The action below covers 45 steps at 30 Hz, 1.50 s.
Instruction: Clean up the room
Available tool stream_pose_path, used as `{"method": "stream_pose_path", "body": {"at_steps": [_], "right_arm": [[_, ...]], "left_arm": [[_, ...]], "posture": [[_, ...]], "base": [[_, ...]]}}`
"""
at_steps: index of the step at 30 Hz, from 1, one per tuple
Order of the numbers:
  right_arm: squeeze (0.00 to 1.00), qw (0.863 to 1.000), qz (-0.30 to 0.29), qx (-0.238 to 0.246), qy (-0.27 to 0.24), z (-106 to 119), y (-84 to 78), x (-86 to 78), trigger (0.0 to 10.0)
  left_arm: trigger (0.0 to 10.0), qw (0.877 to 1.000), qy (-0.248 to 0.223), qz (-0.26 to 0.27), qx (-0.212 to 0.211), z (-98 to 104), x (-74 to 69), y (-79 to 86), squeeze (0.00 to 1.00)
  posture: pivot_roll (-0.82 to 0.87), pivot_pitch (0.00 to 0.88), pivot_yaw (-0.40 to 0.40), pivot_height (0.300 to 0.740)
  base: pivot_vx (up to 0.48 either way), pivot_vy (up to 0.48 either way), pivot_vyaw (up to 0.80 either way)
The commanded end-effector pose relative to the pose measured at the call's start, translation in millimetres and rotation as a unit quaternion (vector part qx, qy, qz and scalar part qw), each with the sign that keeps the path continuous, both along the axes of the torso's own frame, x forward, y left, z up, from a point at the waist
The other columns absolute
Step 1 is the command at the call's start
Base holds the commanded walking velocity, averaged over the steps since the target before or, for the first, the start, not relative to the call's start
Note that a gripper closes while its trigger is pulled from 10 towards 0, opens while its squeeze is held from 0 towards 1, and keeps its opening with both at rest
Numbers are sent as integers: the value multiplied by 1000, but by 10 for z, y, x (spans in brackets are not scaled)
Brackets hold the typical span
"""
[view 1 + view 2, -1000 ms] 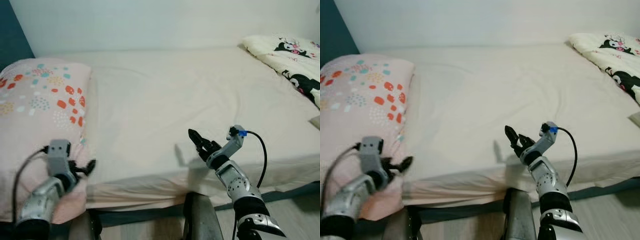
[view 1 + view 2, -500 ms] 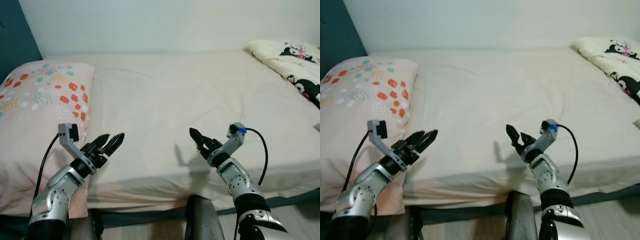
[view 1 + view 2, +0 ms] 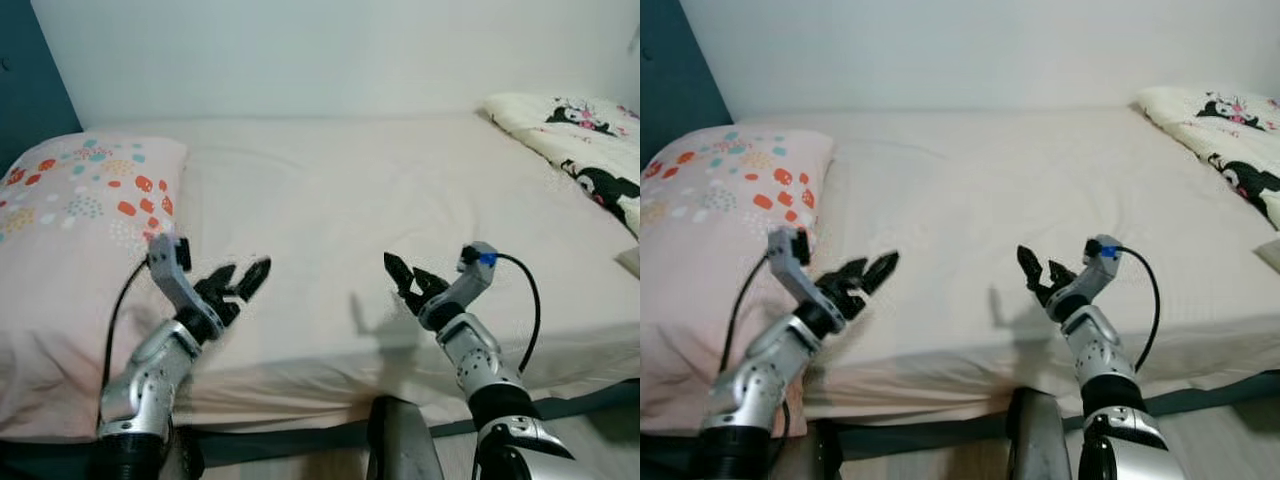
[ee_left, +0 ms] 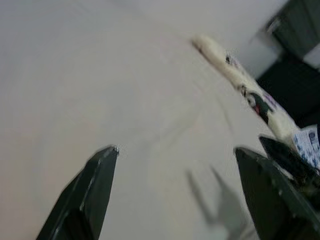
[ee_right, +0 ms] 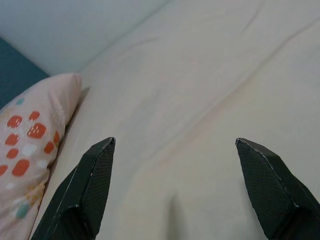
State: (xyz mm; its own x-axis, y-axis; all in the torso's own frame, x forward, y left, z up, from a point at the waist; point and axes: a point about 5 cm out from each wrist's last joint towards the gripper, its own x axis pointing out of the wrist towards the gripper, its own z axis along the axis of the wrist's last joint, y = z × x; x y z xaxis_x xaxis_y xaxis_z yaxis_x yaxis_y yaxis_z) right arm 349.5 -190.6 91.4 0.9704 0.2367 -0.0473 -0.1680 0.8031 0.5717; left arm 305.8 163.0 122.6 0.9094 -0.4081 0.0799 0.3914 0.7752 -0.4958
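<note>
Nearest the camera, a dark rounded part of the robot's body (image 3: 398,440) sits at the foot of the view, between the 2 silver arms. The left gripper (image 3: 238,283) is raised over the near edge of the bed (image 3: 330,200), just beside the pillow, its 2 black fingers spread apart with nothing between them. The right gripper (image 3: 407,278) hovers above the same near edge, well apart from the left one, its fingers also parted and empty; a black cable (image 3: 525,300) loops from its wrist. The right gripper casts a faint shadow on the cream sheet. On the robot's left lies a pink pillow (image 3: 75,220) dotted with red, teal and white spots, resting at the bed's edge against a dark teal panel (image 3: 30,90). Farther off, at the far right corner, a cream blanket (image 3: 580,135) printed with black cartoon figures lies bunched up on the mattress. A plain pale wall (image 3: 300,50) stands behind the bed.
</note>
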Motion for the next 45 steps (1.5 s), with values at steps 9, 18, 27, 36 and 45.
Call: {"method": "stream_pose_path", "body": {"at_steps": [9, 18, 27, 36, 45], "right_arm": [[0, 997, -13, -32, 70, -379, -41, -191, 10000], [0, 988, -24, -44, 149, -759, -84, -464, 10000], [0, 975, -31, -61, 212, -1042, -139, -735, 10000], [0, 970, -40, -64, 230, -1135, -167, -842, 10000], [0, 972, -38, -63, 222, -1118, -145, -818, 10000]], "left_arm": [[10000, 998, 61, 22, 16, -495, -148, 125, 0], [10000, 977, 147, 112, 107, -976, -324, 455, 0], [10000, 956, 202, 164, 136, -1228, -520, 706, 0], [10000, 946, 226, 162, 169, -1393, -662, 748, 0], [10000, 944, 234, 155, 176, -1510, -809, 763, 0]], "posture": [[53, 5, -54, 445], [59, 0, -61, 478], [60, 0, -65, 501], [60, 0, -65, 534], [59, 0, -60, 563]], "base": [[0, 0, 0], [0, 0, 0], [0, 0, 0], [-306, 0, 0], [0, 0, 0]]}}
